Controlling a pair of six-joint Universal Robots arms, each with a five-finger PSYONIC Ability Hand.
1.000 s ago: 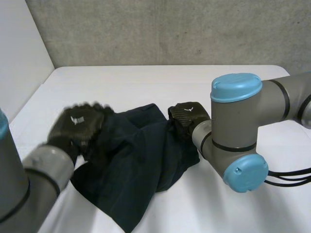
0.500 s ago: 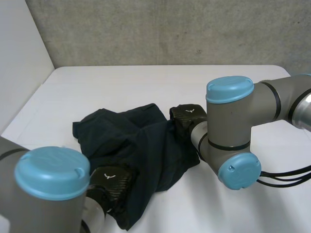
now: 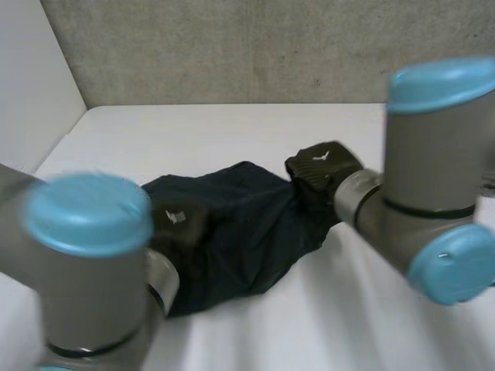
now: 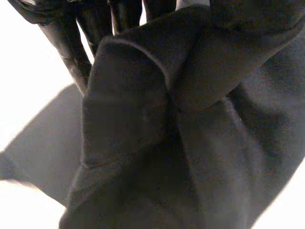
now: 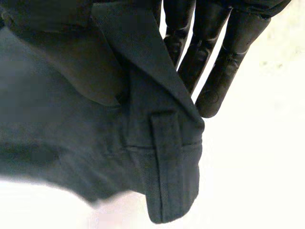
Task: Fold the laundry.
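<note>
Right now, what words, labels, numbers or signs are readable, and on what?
No word or number is readable.
Back of left robot hand: small white emblem, blurred, no letters.
Back of right robot hand: same white emblem, no letters.
On the dark garment: no label seen.

A white desk (image 3: 232, 131) spreads across the head view, its far edge meeting a rough grey wall (image 3: 271, 46), which looks like concrete. Along the desk's left side stands a plain white panel (image 3: 31, 85), upright, joining the wall at the far corner.
</note>
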